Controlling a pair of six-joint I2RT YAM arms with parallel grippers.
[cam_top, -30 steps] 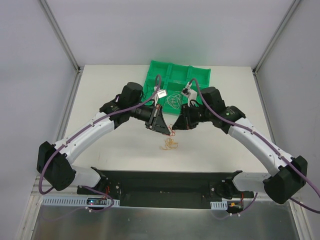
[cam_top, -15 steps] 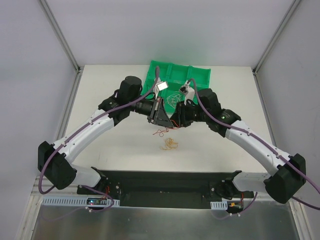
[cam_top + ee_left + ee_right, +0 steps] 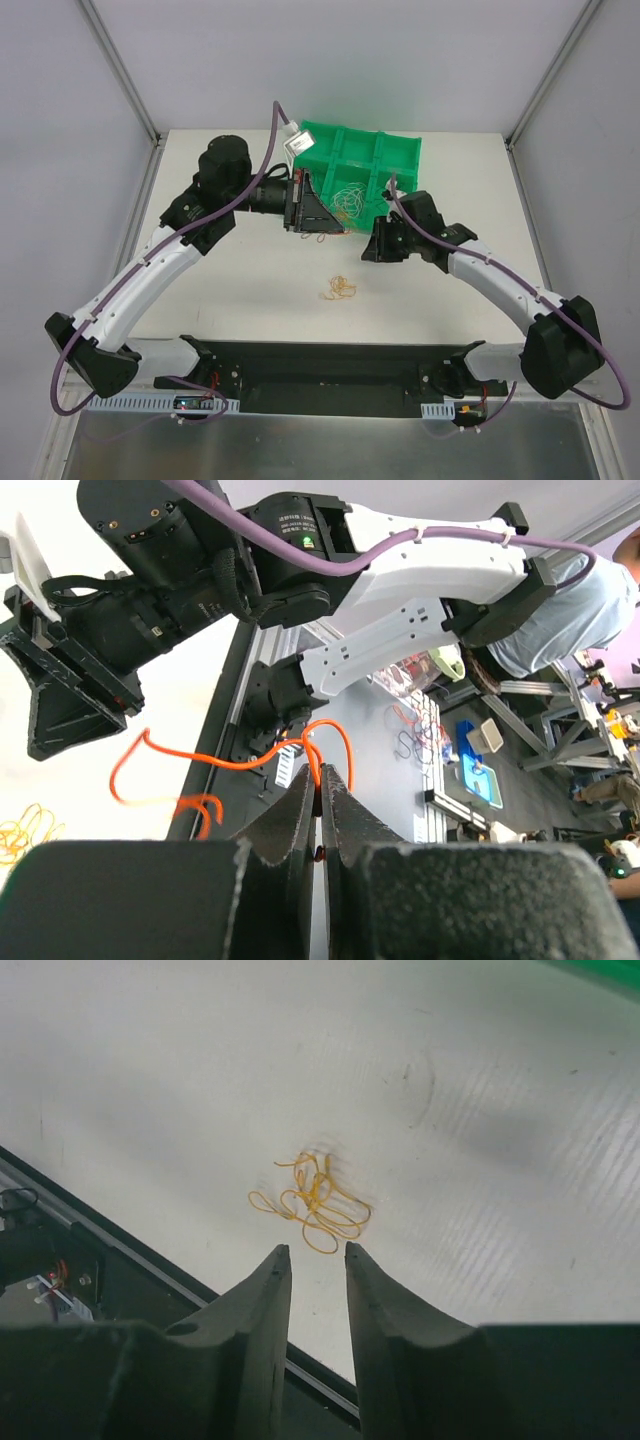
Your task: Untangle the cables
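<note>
The left gripper [image 3: 320, 780] is clenched on an orange cable [image 3: 314, 746]. The cable loops out above the fingertips, and its lower end is hidden behind the fingers. The right gripper [image 3: 314, 1252] has its jaws a little apart with nothing between them, above the table [image 3: 150, 1070]. A small yellow cable bundle [image 3: 312, 1200] lies on the table just beyond its tips. In the green tray [image 3: 402, 150] lie some pale cables [image 3: 347, 203], too thin to count.
</note>
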